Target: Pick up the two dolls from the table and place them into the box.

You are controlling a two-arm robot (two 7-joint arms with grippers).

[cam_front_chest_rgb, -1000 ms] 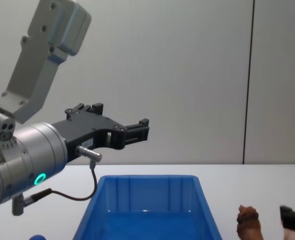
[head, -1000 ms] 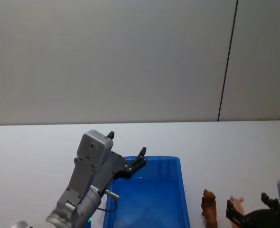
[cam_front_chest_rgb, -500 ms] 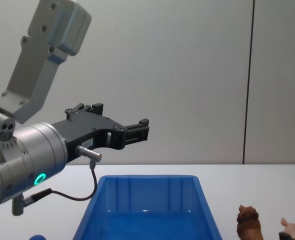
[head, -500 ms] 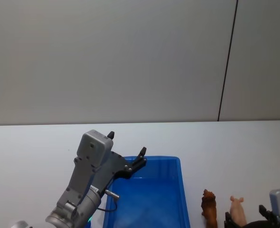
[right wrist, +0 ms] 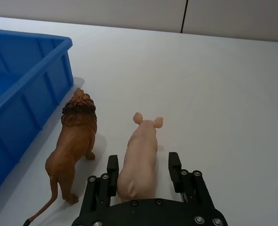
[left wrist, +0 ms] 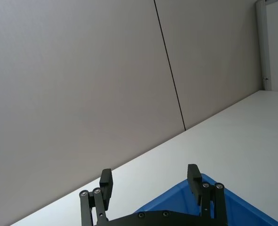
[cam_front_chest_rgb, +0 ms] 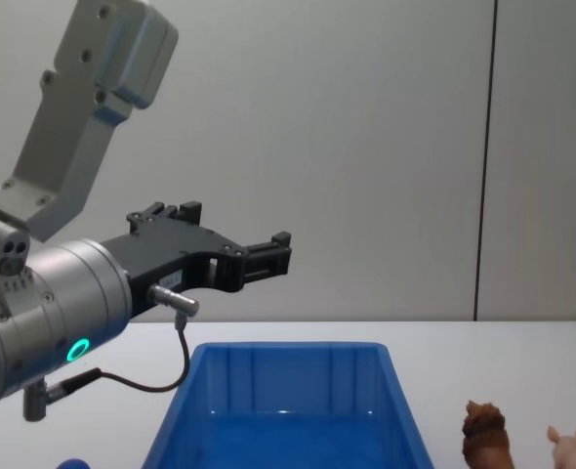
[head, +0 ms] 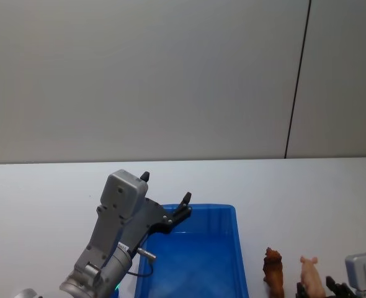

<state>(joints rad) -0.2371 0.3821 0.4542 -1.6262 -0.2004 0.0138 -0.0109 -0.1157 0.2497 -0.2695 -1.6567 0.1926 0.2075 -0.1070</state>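
You had the right gripper (right wrist: pixel 143 162) low over the table (right wrist: pixel 224 94), its fingers apart and set to either side of the hind end of the pale pink pig (right wrist: pixel 141 155); whether either pad touched the flank could not be told. The pig stood upright on the white top, nose pointing away from the gripper, with the brown lion (right wrist: pixel 75 136) just beside it and apart from it, between the pig and the outer wall of the blue box (right wrist: pixel 35 99). Neither doll was in the box. The left gripper (left wrist: pixel 149 174) hung in the air over the box's rim, fingers spread and holding nothing. Both figures looked like hard moulded plastic: probably light, stiff and rather smooth, so the pig's rounded barrel would likely squirt forward if you pinched only the rump. Taking it across the flanks at mid-body, behind the shoulders, seemed the safer hold. The lion was narrower and looked easier to tip, with a thin tail and legs, so its trunk behind the mane appeared the place to grip.
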